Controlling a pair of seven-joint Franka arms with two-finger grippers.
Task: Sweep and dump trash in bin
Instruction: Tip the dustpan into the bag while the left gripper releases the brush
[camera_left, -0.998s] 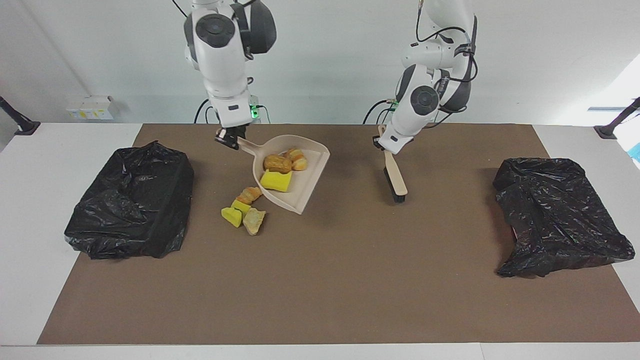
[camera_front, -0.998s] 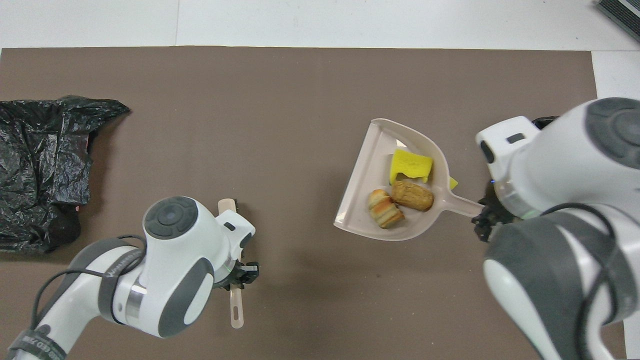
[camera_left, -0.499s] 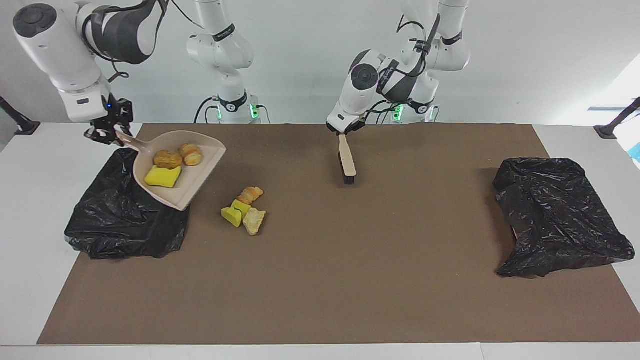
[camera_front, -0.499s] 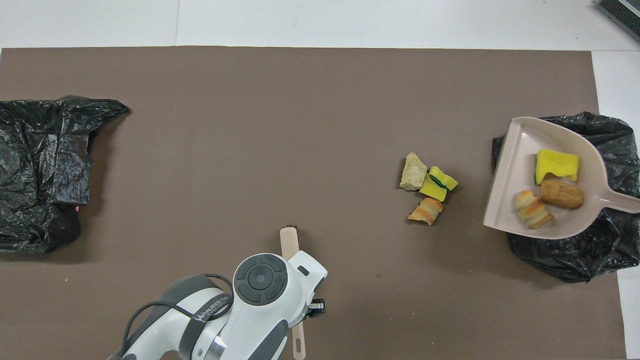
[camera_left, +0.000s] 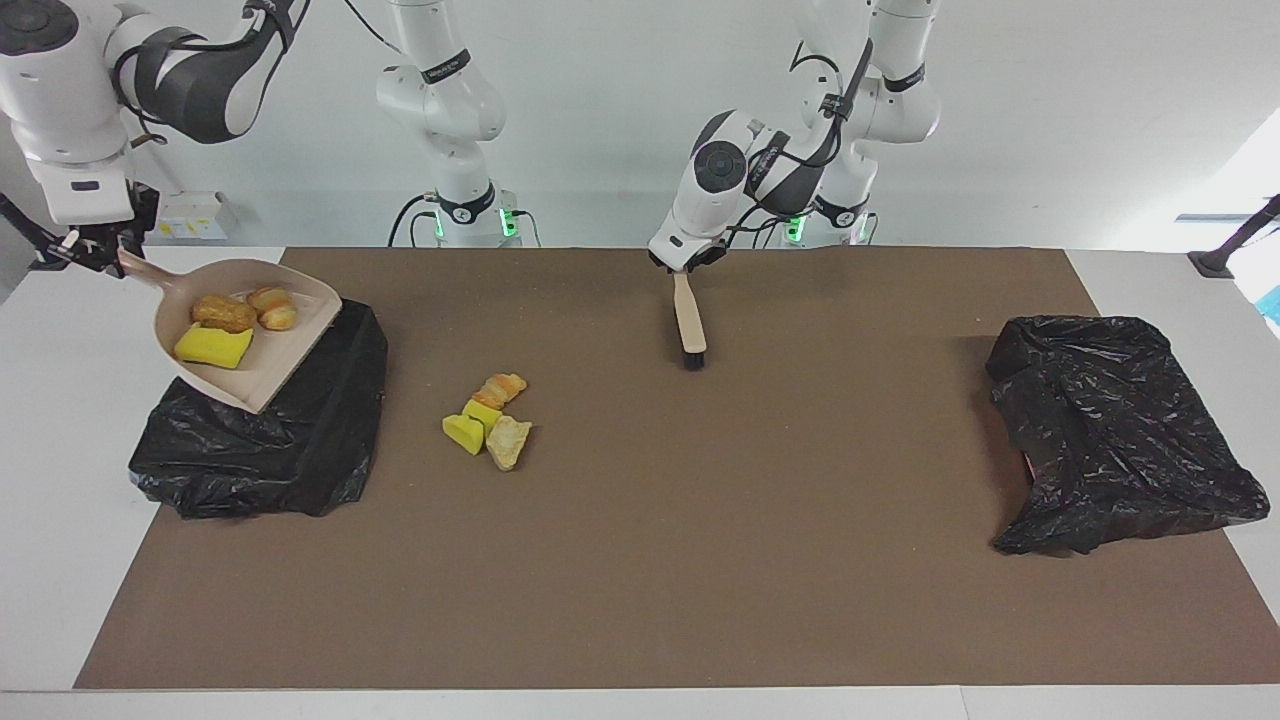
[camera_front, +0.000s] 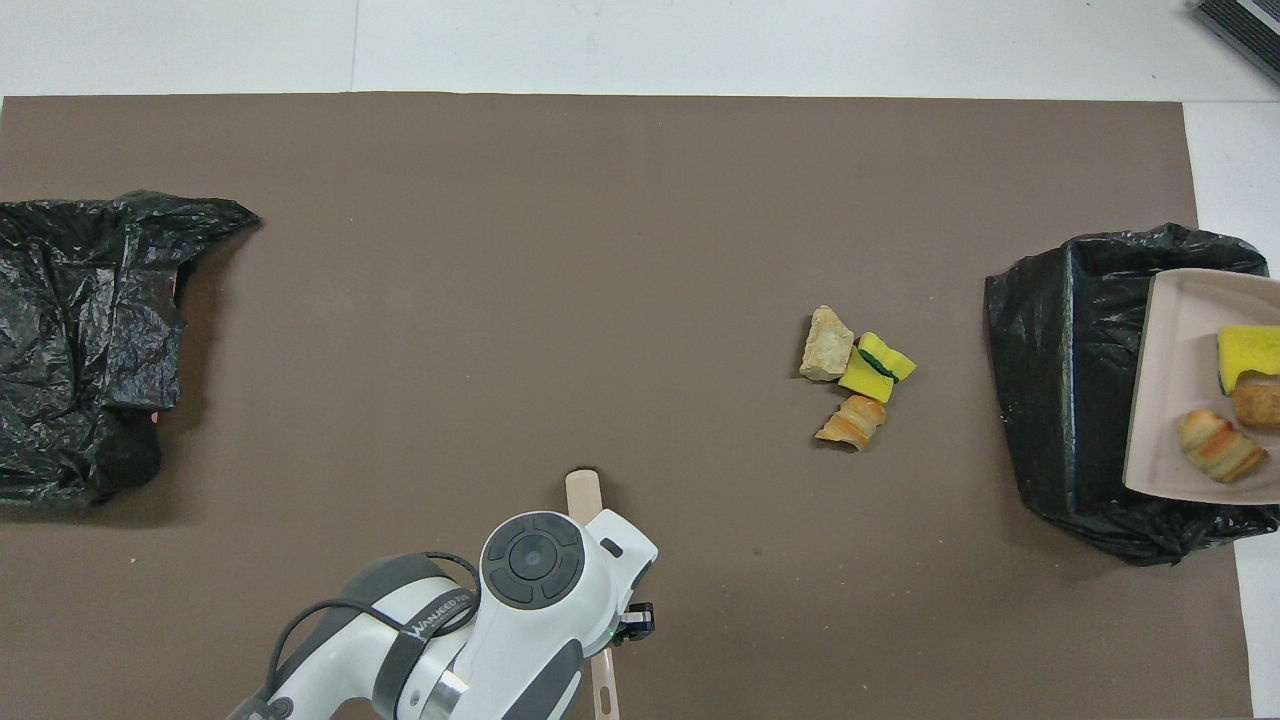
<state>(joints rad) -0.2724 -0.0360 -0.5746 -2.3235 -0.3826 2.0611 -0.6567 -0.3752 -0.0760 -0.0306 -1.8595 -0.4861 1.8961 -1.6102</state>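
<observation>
Brown mat (camera_left: 700, 520) on white table (camera_left: 60, 420), pale, perhaps plain wall (camera_left: 1050, 100)

Two white arms with dark grey joints

Glossy white shells are seen on the left arm (camera_left: 740, 170) and the right arm (camera_left: 70, 80), broken by dark grey bands and round grey caps at the joints. Black cables are looped along the upper links. Green lights are lit at both bases. A grey band with white lettering is shown on the left arm in the overhead view.
</observation>
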